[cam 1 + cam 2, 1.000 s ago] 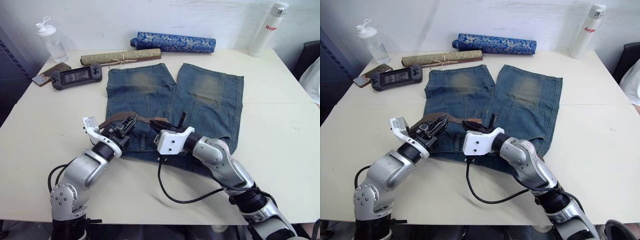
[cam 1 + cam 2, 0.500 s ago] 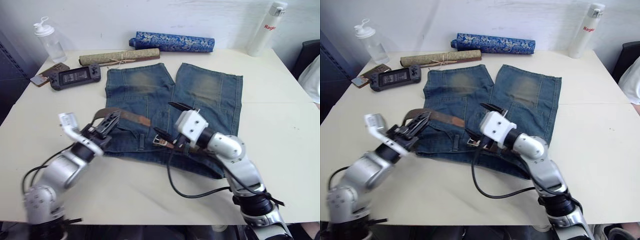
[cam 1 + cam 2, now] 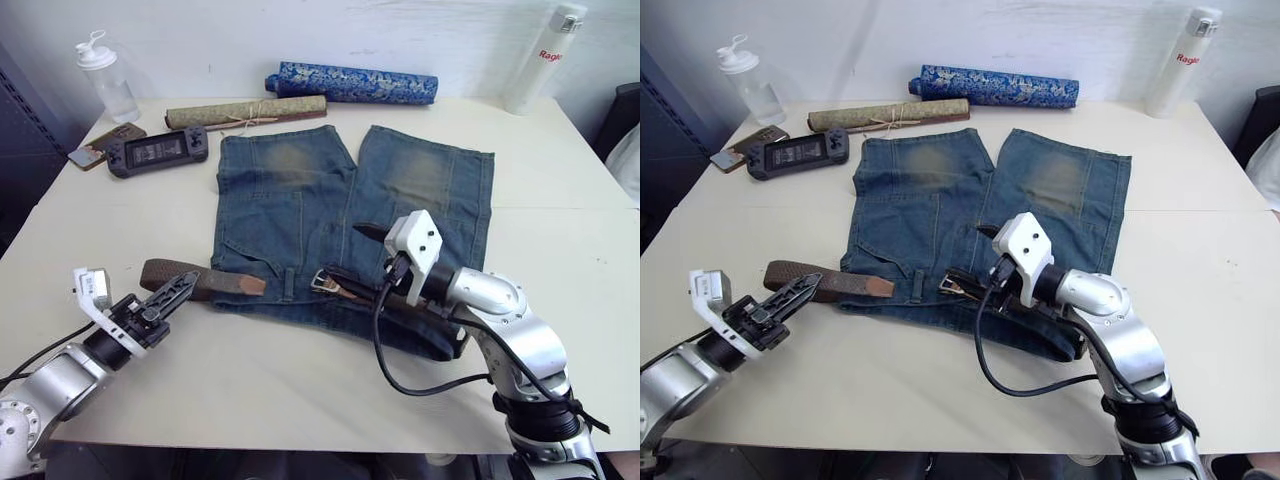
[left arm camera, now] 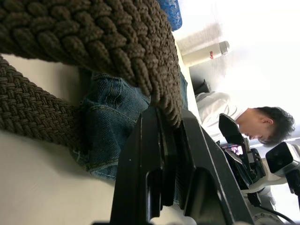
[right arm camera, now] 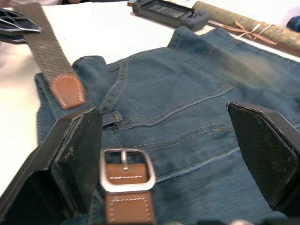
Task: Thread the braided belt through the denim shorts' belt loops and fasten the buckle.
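The denim shorts [image 3: 300, 200] lie flat mid-table, waistband toward me. The braided belt [image 3: 215, 280] sticks out from the shorts' left side and folds back on itself, its tan tip [image 3: 250, 285] resting at the waistband. My left gripper [image 3: 186, 283] is shut on the belt's braid [image 4: 93, 33] near that fold. The silver buckle [image 3: 322, 282] lies on the waistband, its leather tab toward my right arm. My right gripper [image 3: 352, 253] hovers over it wide open, its fingers [image 5: 75, 159] holding nothing. One belt loop [image 5: 111, 117] shows beside the buckle [image 5: 127, 171].
Along the table's back edge lie a clear bottle [image 3: 105, 80], a handheld console [image 3: 155, 152], a tan roll [image 3: 245, 112], a blue patterned roll [image 3: 350, 83] and a white bottle [image 3: 540, 60]. A black cable [image 3: 400, 380] hangs off my right arm. A person [image 4: 243, 122] sits past the table.
My right gripper opened, released the belt and drew back right, leaving the buckle on the waistband. My left gripper pulled the belt out to the left and nearer the front edge.
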`<state>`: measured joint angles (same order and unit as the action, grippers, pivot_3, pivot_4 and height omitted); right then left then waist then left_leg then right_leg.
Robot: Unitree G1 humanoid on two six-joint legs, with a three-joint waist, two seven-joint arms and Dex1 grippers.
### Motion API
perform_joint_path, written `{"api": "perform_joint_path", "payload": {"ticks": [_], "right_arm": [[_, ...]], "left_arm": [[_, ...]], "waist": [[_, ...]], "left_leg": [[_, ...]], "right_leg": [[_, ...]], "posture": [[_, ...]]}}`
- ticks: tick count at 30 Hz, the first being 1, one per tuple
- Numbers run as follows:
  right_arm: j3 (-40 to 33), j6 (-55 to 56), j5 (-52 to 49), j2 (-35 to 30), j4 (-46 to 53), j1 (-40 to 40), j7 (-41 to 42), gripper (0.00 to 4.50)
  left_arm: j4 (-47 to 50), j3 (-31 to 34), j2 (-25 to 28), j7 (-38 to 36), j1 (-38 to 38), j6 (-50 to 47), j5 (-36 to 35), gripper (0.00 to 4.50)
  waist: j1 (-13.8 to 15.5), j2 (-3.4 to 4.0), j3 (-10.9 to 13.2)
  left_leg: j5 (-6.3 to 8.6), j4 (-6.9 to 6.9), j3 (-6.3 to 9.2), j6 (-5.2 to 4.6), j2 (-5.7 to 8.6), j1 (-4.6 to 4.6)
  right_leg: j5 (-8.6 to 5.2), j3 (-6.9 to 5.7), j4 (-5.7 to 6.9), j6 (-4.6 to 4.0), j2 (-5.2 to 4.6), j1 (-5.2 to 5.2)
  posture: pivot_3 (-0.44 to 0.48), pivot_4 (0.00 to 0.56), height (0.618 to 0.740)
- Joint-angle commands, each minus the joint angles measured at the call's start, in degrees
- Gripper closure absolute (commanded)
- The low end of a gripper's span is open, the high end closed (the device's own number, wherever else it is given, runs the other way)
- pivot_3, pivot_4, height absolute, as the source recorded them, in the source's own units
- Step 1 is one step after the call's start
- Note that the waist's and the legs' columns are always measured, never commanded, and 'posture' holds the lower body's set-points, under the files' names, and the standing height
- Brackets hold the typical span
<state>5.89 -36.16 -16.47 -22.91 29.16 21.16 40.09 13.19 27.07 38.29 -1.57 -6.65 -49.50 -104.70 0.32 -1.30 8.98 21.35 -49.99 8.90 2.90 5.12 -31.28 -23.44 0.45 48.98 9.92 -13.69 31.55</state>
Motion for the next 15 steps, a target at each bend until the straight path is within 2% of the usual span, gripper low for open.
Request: {"api": "perform_joint_path", "payload": {"ticks": [1, 15], "right_arm": [[-1.41, -2.29, -3.4, -2.01, 3.7, -0.6, 0.74, 0.02], [-6.22, -11.12, -15.97, -12.59, 7.17, -2.11, 5.19, 0.02]], "left_arm": [[0.51, -0.74, -0.15, -2.13, 1.21, -0.37, 1.26, 4.5], [-5.24, -6.48, -1.62, -6.79, 7.47, -2.7, 12.94, 4.5]], "waist": [[0.0, 0.0, 0.0], [0.13, 0.03, 0.02]], "left_leg": [[0.0, 0.0, 0.0, -0.01, 0.0, 0.01], [0.01, 0.1, -0.02, -0.03, -0.01, 0.02]], "right_leg": [[0.0, 0.01, -0.01, 0.01, 0.0, -0.02], [0.05, -0.03, -0.22, 0.09, -0.02, -0.05]], "posture": [[0.0, 0.15, 0.637], [0.0, 0.15, 0.637]]}}
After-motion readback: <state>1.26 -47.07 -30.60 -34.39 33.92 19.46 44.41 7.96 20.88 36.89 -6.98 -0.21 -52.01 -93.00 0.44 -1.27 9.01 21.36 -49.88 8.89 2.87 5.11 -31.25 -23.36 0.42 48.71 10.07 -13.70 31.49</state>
